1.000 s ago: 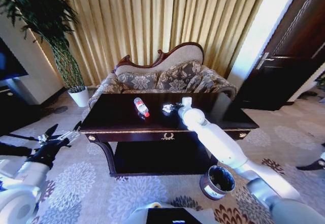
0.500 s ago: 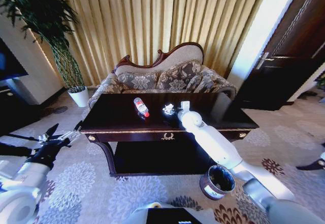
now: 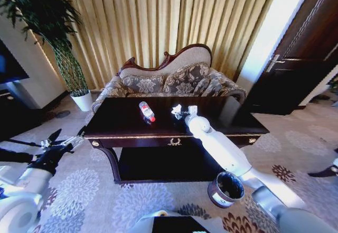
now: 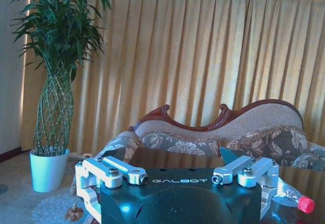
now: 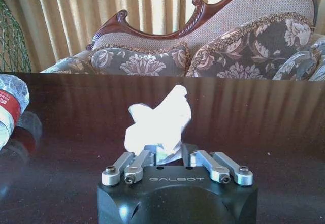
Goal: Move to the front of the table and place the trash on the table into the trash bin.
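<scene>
Crumpled white paper wad (image 5: 158, 125) between the closing jaws of the right gripper (image 5: 167, 153), still resting on the glossy mahogany table (image 3: 121, 122); in the head view the wad (image 3: 176, 110) sits near table centre. Clear plastic bottle (image 3: 147, 111) with red label lies on the tabletop at 9 o'clock from the wad, near but apart. Trash bin (image 3: 226, 189) stands on the carpet at 5 o'clock from the table. Left gripper (image 3: 62, 142) hangs idle off the table's left end, jaws spread.
</scene>
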`<state>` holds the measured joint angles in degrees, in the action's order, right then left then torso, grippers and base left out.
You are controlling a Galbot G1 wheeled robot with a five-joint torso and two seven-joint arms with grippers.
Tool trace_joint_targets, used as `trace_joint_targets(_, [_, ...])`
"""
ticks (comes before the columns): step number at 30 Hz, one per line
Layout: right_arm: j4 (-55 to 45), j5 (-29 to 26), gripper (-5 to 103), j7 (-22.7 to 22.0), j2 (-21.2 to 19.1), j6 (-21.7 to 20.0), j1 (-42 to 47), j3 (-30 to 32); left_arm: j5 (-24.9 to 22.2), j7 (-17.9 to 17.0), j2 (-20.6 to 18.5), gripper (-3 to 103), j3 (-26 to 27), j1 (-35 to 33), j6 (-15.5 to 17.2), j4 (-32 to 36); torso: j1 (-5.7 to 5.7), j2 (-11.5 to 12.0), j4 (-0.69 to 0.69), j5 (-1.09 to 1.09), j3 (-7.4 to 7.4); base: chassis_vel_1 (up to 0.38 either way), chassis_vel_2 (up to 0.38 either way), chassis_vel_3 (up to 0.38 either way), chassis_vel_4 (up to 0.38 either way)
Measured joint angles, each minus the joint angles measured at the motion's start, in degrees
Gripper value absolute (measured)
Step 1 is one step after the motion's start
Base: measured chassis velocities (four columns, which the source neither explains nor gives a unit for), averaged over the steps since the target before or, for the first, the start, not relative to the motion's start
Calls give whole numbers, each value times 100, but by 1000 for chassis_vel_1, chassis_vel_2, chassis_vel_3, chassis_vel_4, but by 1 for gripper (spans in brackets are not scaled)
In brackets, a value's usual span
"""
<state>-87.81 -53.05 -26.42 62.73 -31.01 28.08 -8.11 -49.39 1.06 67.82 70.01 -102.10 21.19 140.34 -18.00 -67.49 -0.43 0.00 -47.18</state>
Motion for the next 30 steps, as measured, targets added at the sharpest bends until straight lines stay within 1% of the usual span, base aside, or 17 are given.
trace_joint_targets(1, [0,0,28,0,0,0,0,0,0,0,0,100,0,0,0,0,0,0,0,0,0,0,0,0,0])
trace_joint_targets(3, [10,9,17,3,11,18,6,18,0,23,-21,100,12,7,-34,-48,0,0,0,0,0,0,0,0,0])
trace_joint_targets(4, [10,9,17,3,11,18,6,18,0,23,-21,100,12,7,-34,-48,0,0,0,0,0,0,0,0,0])
trace_joint_targets(6, [13,16,6,6,11,30,16,42,0,28,-21,100,12,1,-78,-62,0,0,0,0,0,0,0,0,0])
trace_joint_targets(8, [13,19,6,6,12,40,24,69,0,31,-17,100,12,-10,-87,-62,0,0,0,0,0,0,0,0,0])
trace_joint_targets(9, [7,26,1,6,14,77,47,112,0,34,-13,100,12,-27,-98,-62,0,0,0,0,0,0,0,0,0])
trace_joint_targets(12, [-74,37,0,7,8,178,107,203,0,39,-12,100,17,-40,-109,-58,0,0,0,0,0,0,0,0,0])
trace_joint_targets(15, [-257,123,0,6,-41,362,217,342,0,39,-23,100,20,-30,-113,-57,0,0,1,1,0,0,0,0,0])
trace_joint_targets(16, [-475,296,0,7,-137,517,336,474,-1,39,-34,100,18,-24,-114,-55,0,0,1,0,0,0,0,0,0])
trace_joint_targets(19, [-710,425,0,10,-234,606,477,614,-2,37,-39,100,9,-13,-116,-55,0,0,1,0,0,0,0,0,0])
trace_joint_targets(22, [-1360,641,0,67,-496,695,1030,1087,48,6,-54,100,-26,23,-179,-147,0,0,-1,1,0,0,0,0,0])
trace_joint_targets(23, [-1360,641,0,67,-496,695,1030,1087,48,6,-54,100,-26,23,-179,-147,0,0,-1,1,0,0,0,0,0])
trace_joint_targets(26, [-2016,908,0,244,-772,875,1616,1552,87,-11,-92,100,-18,30,-229,-244,1,-1,-2,0,1,0,0,0,0])
trace_joint_targets(27, [-2016,908,0,244,-772,875,1616,1552,87,-11,-92,100,-18,30,-229,-244,1,-1,-2,0,1,0,0,0,0])
trace_joint_targets(28, [-2220,969,0,328,-858,988,1798,1687,87,-24,-112,100,3,28,-237,-271,1,0,-2,1,1,0,0,0,0])
trace_joint_targets(30, [-2640,1036,0,468,-1016,1357,2222,1954,42,-29,-165,100,50,21,-244,-305,1,-1,0,0,1,0,0,0,0])
